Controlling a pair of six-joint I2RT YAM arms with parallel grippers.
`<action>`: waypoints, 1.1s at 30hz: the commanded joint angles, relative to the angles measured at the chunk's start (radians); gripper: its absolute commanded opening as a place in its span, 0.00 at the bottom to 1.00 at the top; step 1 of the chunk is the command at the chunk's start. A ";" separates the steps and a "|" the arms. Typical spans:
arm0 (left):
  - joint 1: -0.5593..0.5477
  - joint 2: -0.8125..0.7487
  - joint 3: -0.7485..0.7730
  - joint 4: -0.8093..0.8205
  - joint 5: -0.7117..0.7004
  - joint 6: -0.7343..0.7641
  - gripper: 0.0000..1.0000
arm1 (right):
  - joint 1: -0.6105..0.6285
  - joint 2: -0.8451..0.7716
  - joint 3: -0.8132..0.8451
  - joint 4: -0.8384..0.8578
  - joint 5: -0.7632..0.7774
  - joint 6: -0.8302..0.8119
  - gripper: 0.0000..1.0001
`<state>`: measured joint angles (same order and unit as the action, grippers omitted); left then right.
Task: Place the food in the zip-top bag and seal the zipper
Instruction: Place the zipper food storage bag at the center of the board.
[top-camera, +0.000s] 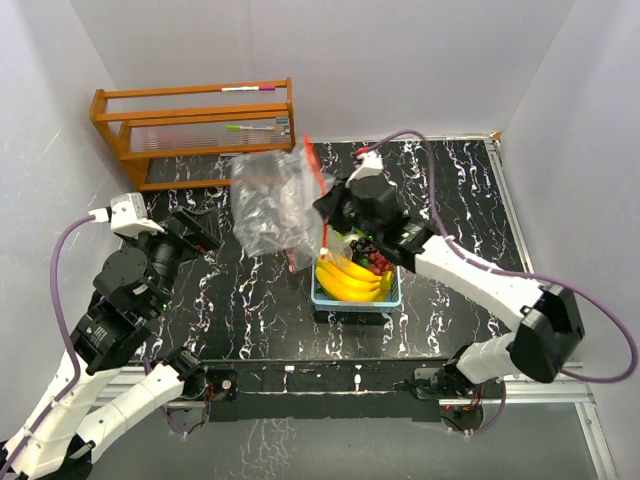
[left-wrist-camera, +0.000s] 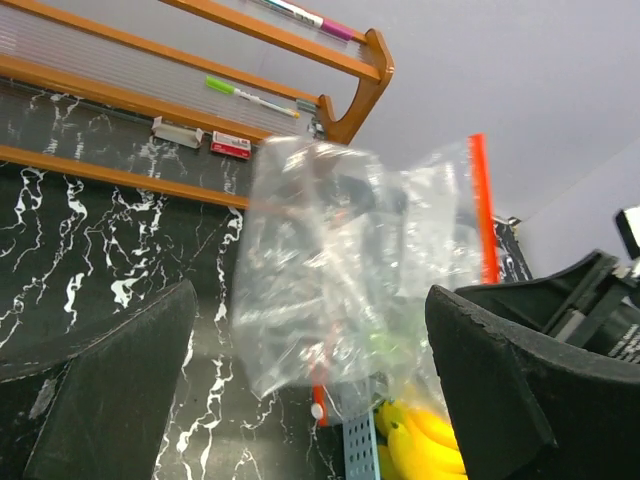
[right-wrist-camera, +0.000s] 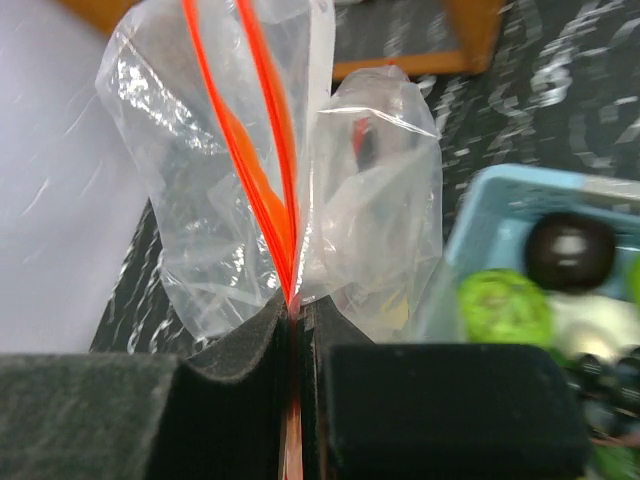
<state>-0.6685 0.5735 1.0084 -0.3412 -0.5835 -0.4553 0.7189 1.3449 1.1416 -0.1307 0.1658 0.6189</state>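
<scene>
My right gripper (top-camera: 335, 208) is shut on the red-orange zipper (top-camera: 318, 185) of the clear zip-top bag (top-camera: 268, 205) and holds it above the table, the bag hanging to the left. In the right wrist view the pads (right-wrist-camera: 250, 340) pinch the zipper (right-wrist-camera: 262, 150), whose two strips part above them. The food lies in the blue basket (top-camera: 398, 292): a lime-green ball (right-wrist-camera: 505, 308), a dark purple ball (right-wrist-camera: 570, 250), red pieces (top-camera: 378, 260) and yellow bananas (top-camera: 345, 278). My left gripper (top-camera: 197, 235) is open and empty, left of the bag (left-wrist-camera: 330, 290).
A wooden rack (top-camera: 195, 125) holding pens stands at the back left, behind the bag. The blue basket sits on the black marbled table just below the right gripper. White walls close in both sides.
</scene>
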 joint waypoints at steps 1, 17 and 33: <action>0.003 0.002 -0.005 -0.026 -0.004 0.066 0.97 | 0.075 0.060 0.005 0.248 -0.093 0.059 0.08; 0.004 0.173 -0.173 0.093 0.087 0.036 0.97 | 0.091 0.277 -0.065 0.378 -0.233 0.138 0.30; 0.004 0.311 -0.308 0.188 0.074 -0.135 0.97 | 0.091 0.068 -0.042 0.110 -0.057 -0.062 0.67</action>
<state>-0.6685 0.8726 0.7433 -0.2020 -0.5003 -0.5262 0.8078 1.4761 1.0653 0.0479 0.0116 0.6369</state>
